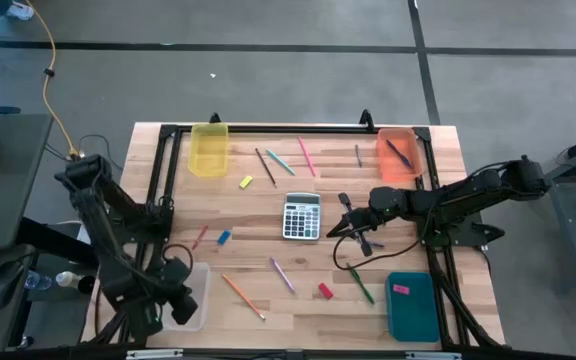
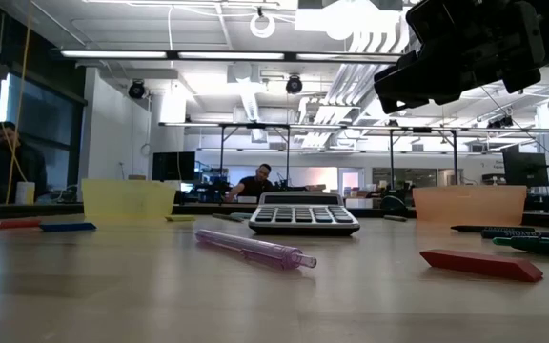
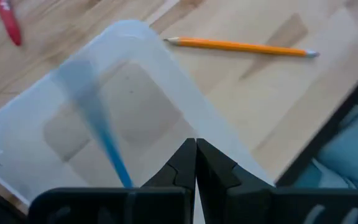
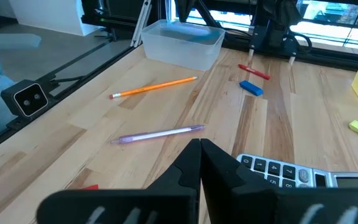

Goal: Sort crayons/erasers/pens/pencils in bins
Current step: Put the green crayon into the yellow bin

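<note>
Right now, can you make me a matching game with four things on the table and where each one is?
Things:
1. calculator
2. pink eraser
3. orange pencil
4. yellow eraser

Places:
A. lying on the dark teal bin
B. on the wood just beside the clear bin
C. middle of the table, next to the right claw
D. on the wood near the yellow bin

Pairs: 1-C, 2-A, 3-B, 4-D
</note>
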You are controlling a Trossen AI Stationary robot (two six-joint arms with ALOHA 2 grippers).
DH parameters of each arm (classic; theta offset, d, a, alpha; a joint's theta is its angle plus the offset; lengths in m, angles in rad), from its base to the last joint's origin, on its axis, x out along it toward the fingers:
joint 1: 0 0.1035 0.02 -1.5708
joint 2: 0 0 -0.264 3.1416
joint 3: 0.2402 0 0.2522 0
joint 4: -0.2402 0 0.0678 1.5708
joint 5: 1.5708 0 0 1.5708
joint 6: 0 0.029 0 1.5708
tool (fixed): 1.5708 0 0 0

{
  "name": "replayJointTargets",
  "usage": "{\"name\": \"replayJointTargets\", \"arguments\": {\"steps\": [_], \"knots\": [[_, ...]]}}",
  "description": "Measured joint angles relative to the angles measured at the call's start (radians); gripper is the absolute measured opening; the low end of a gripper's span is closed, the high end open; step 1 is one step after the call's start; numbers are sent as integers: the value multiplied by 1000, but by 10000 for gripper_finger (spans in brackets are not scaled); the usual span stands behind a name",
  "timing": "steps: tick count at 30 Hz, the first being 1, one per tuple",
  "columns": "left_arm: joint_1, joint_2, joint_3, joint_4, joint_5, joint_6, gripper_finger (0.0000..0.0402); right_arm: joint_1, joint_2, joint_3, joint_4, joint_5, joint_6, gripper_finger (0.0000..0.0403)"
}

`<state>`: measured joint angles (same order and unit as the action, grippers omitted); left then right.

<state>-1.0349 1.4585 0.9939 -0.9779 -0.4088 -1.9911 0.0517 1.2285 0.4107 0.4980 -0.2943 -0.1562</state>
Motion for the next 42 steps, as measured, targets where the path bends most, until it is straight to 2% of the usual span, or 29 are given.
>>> {"name": "replayJointTargets", "arguments": {"steps": [5,9,14,17,19,21,23,27,30,35,39,42], "knots": [[-17,68,0,-1,16,-58,0,0,0,0,0,0,1,0],[-14,64,5,-7,10,-8,0,0,0,0,0,0,2,0],[19,11,55,-71,-106,164,0,0,0,0,0,0,0,0],[68,-49,48,-64,-191,321,0,0,0,0,0,0,0,0],[121,-104,24,-36,-205,457,0,0,0,0,0,0,-1,0],[191,-167,-25,57,-203,630,0,0,0,0,-1,0,-4,0],[276,-231,-92,217,-172,843,0,-5,1,0,-1,9,-24,0],[479,-319,-249,593,-38,1247,0,-35,3,0,15,47,-66,0],[645,-336,-351,861,95,1473,0,-75,3,0,65,48,-70,0],[871,-315,-469,1250,279,1716,0,-148,3,0,157,79,-62,0],[996,-291,-524,1479,310,1809,0,-204,3,0,200,176,-44,0],[1067,-276,-536,1535,327,1830,0,-242,3,0,199,228,-34,0]]}}
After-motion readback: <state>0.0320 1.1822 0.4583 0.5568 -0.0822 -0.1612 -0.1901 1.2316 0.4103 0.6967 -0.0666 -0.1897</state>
